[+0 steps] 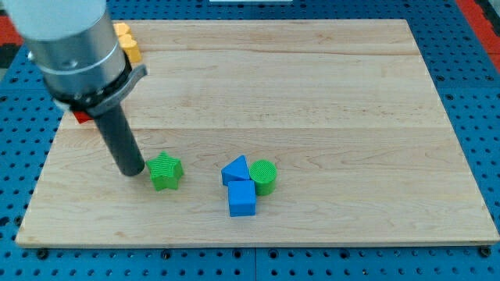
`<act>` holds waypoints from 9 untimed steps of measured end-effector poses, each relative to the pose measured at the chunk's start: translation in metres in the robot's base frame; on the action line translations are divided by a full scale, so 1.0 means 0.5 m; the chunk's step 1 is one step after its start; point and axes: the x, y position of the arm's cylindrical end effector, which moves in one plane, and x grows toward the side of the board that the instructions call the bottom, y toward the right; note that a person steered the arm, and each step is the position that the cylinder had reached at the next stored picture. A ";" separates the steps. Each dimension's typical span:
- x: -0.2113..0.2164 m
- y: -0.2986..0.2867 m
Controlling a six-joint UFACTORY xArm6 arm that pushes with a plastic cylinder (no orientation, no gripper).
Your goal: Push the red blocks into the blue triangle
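The blue triangle [234, 169] lies on the wooden board [312, 94] at lower centre, touching a blue cube [241, 198] below it and a green cylinder [264, 176] on its right. My tip [131, 172] rests on the board just left of a green star [165, 171], well to the left of the blue triangle. Only a small sliver of a red block [80, 118] shows at the view's left, mostly hidden behind the arm. No other red block is visible.
A yellow block [127, 43] sits at the top left corner, partly hidden by the arm's grey body [74, 47]. Blue pegboard [476, 78] surrounds the board.
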 end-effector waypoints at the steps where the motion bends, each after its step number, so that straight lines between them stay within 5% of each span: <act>1: 0.011 0.046; 2: 0.009 0.007; 3: -0.029 -0.216; 4: -0.110 -0.288; 6: -0.254 -0.186; 7: -0.279 -0.282; 8: -0.303 -0.202; 9: -0.234 -0.018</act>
